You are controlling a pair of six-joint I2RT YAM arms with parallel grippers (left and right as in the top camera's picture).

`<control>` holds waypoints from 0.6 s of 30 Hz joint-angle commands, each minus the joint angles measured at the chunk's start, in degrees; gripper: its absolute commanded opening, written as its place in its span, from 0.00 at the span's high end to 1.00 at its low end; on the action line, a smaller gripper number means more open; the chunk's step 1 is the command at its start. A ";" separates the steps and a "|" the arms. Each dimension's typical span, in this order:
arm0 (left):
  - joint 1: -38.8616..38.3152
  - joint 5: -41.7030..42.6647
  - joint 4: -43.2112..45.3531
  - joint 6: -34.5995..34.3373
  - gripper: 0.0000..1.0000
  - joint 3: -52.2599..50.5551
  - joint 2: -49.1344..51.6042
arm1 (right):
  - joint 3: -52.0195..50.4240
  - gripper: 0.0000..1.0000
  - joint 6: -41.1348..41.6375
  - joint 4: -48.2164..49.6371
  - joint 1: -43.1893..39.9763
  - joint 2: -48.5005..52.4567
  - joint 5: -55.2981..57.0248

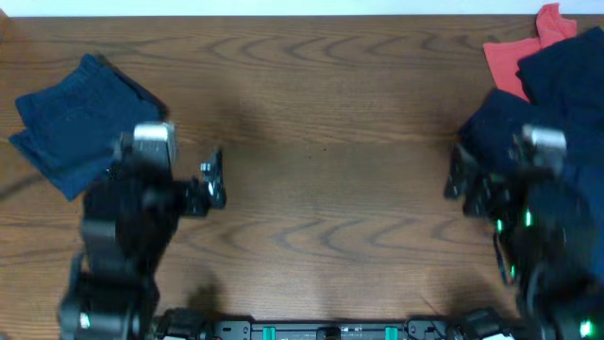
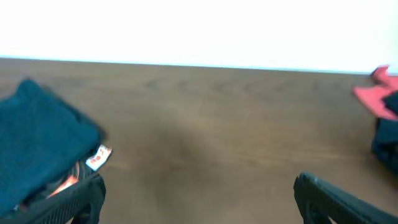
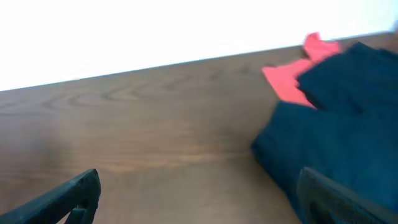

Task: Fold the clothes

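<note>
A folded blue garment (image 1: 71, 118) lies at the far left of the table; it also shows in the left wrist view (image 2: 37, 140) with a small white tag. A heap of dark navy clothes (image 1: 552, 94) lies at the far right on a red garment (image 1: 514, 52); both show in the right wrist view, navy (image 3: 342, 124) and red (image 3: 295, 78). My left gripper (image 1: 212, 179) is open and empty over bare wood, right of the folded garment. My right gripper (image 1: 458, 175) is open and empty at the left edge of the navy heap.
The wooden table (image 1: 321, 123) has bare wood between the two piles. The arm bases stand along the front edge (image 1: 321, 331).
</note>
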 commanded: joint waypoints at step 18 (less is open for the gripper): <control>-0.48 -0.20 -31.17 0.50 0.02 -9.90 -14.97 | -12.39 0.01 3.15 -24.96 0.81 -15.96 4.90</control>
